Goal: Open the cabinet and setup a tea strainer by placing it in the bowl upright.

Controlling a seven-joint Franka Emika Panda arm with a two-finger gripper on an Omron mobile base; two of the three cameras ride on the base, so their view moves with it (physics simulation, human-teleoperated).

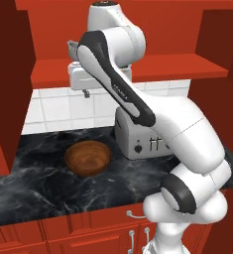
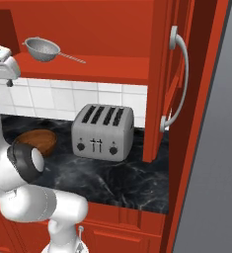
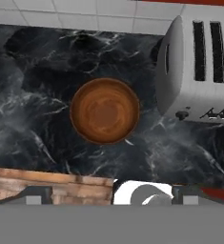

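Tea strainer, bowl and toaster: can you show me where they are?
tea strainer [image 2: 41,50]: right base view, on its mesh basket.
bowl [image 3: 104,111]: hand view, on its inner bottom.
toaster [image 2: 100,140]: right base view, on its front face.

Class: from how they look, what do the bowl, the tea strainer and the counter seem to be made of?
Bowl: wood, brown with ringed grain, satin.
Tea strainer: grey metal mesh, probably steel; fine pattern, thin wire handle.
Counter: black marble look, white veins, polished; possibly imitation.

Wood-grain bowl [image 3: 104,111], metal mesh strainer [image 2: 41,49] (brushed-metal toaster [image 2: 103,131]), glossy marble counter [image 1: 33,183].
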